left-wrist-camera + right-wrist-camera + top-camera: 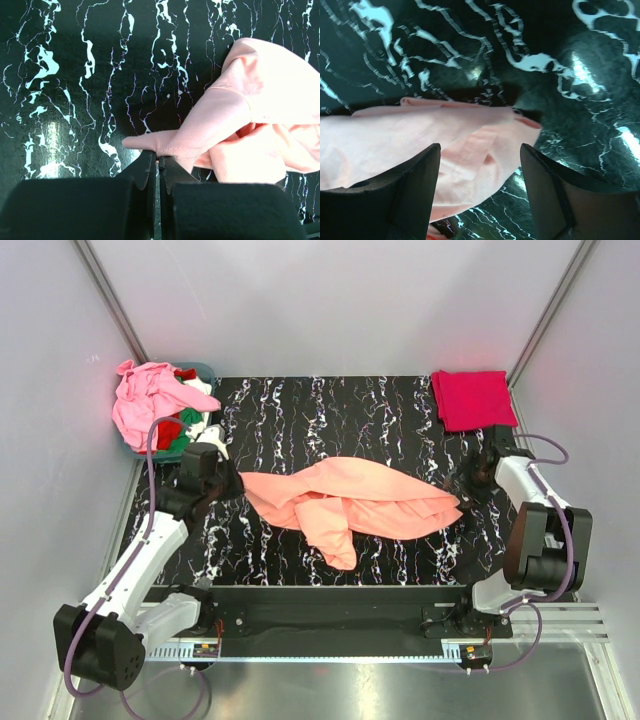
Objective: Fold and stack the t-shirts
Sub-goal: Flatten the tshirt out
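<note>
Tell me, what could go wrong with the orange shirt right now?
1. The left tool pinches only a thin bit of hem on the orange shirt, so a pull might slip it free.
2. The right tool is open over a bunched corner of the shirt; it may grab several layers, or miss.
3. The shirt lies crumpled and overlapped on itself, so stretching it could leave it twisted.

We see a salmon t-shirt (345, 502) crumpled on the middle of the worktop (400, 430), a crimson t-shirt (473, 398) folded far right, other t-shirts (150, 405) heaped far left.
</note>
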Robot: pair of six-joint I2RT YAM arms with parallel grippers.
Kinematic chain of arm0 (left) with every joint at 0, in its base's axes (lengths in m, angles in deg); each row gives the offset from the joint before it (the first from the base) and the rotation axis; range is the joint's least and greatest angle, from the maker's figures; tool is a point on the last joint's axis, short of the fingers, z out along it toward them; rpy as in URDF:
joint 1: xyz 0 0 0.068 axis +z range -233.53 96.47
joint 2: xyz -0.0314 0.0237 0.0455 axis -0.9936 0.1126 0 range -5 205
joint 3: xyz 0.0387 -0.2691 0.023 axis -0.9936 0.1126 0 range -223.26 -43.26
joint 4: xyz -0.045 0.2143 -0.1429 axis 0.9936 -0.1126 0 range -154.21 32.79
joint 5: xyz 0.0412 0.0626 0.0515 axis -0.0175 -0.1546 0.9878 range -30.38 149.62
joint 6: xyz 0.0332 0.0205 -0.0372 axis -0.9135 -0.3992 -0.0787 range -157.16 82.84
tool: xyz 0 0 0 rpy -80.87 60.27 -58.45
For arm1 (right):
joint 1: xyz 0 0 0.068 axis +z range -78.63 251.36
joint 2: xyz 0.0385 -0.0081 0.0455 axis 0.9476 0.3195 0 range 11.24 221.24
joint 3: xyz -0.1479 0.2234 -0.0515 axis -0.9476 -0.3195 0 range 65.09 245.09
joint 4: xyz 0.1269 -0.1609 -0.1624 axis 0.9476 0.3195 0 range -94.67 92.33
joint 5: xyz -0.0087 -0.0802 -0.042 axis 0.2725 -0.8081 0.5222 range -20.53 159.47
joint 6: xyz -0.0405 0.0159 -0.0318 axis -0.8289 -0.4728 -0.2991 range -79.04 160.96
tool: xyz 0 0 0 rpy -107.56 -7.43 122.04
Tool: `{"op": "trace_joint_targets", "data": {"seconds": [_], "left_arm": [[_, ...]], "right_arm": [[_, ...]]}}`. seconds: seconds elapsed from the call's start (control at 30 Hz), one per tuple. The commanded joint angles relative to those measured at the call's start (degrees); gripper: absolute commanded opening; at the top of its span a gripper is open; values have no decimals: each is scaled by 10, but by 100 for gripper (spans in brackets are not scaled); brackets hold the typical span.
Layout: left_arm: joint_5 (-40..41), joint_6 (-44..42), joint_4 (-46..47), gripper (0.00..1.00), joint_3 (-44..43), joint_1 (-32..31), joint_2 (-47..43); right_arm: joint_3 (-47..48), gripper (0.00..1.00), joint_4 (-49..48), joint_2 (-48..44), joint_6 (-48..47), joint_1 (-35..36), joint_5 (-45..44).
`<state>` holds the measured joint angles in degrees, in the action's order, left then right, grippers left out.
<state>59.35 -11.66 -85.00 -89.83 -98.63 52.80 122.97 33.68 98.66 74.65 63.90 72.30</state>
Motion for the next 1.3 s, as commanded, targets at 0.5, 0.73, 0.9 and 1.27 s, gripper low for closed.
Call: {"op": "trace_joint_targets", "data": {"seconds": [0.5,0.73,0.9,1.27], "left_arm": [[-10,-7,7,0,-4,6,-16],[-8,-6,7,0,-5,6,-15],[-7,-7,8,0,-5,6,-13],[-7,-6,10,0,-2,6,-12]], "right_arm": [[-27,67,-70,56,23,-57,116],[-16,58,-79,79,24,-61,118],[-14,33,-80,88,19,-64,121],[6,0,-69,87,10,-76,124]]}}
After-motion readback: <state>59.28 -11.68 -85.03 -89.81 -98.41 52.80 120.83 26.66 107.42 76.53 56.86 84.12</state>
